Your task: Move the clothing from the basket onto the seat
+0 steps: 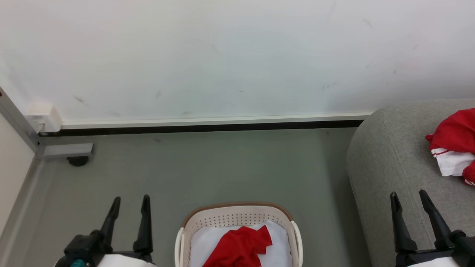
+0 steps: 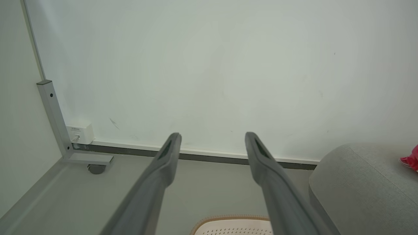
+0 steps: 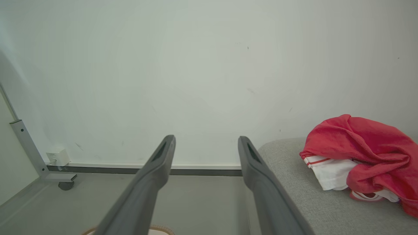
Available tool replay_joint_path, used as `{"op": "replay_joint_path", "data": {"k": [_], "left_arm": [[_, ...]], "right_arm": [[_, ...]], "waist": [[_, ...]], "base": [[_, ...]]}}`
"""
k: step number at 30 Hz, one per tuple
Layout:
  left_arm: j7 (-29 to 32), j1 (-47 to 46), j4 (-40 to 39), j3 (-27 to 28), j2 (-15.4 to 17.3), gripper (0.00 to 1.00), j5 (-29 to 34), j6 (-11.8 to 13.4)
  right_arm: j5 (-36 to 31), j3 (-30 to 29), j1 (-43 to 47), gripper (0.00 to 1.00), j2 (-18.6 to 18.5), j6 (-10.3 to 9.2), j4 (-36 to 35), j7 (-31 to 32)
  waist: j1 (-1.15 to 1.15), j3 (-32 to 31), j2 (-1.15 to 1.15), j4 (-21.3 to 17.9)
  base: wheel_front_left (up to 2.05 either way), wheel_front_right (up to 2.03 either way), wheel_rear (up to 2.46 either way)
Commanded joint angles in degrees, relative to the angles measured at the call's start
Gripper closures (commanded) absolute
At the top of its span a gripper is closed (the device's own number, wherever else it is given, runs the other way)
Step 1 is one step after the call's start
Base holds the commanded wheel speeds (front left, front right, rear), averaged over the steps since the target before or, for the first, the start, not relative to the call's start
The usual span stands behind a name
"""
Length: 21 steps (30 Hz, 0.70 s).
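Our left claw point(image 1: 131, 200) and right claw point(image 1: 408, 194) hang spread and empty. Between them, a crumpled bright red fabric garment point(image 1: 241, 246) lies in the oval white perforated plastic basket point(image 1: 237, 204). We judge it light and limp, best pinched at its raised fold. The right wrist view shows another red-and-white garment point(image 3: 359, 143) on the light grey upholstered sofa point(image 3: 320, 209), right of that claw, more fully than the head view.

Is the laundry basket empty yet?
No. A red garment lies in the basket on its pale liner.

Left gripper point(image 1: 129, 203) and right gripper point(image 1: 409, 198) sit low, each with 2 long dark fingers point(image 1: 144, 222) spread apart, holding nothing.
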Motion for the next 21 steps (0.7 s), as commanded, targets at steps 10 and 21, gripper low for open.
{"op": "replay_joint_path", "data": {"k": [10, 21], "left_arm": [[-0.01, 0.36, 0.65, 1.64, -1.21, 0.0, 2.51, -1.67], [-0.02, -0.37, 1.53, 2.01, -1.39, 0.0, 2.81, -2.32]], "right_arm": [[-1.45, 0.39, -0.49, 0.0, 0.41, -0.13, 0.18, -0.01], [-1.05, 0.32, -1.21, 0.0, 0.43, -0.13, 0.51, -0.01]], "waist": [[0.01, 0.0, 0.0, -0.3], [0.01, 0.39, 0.0, -0.42]], "base": [[0.0, 0.0, 0.0], [0.0, 0.0, 0.0]]}}
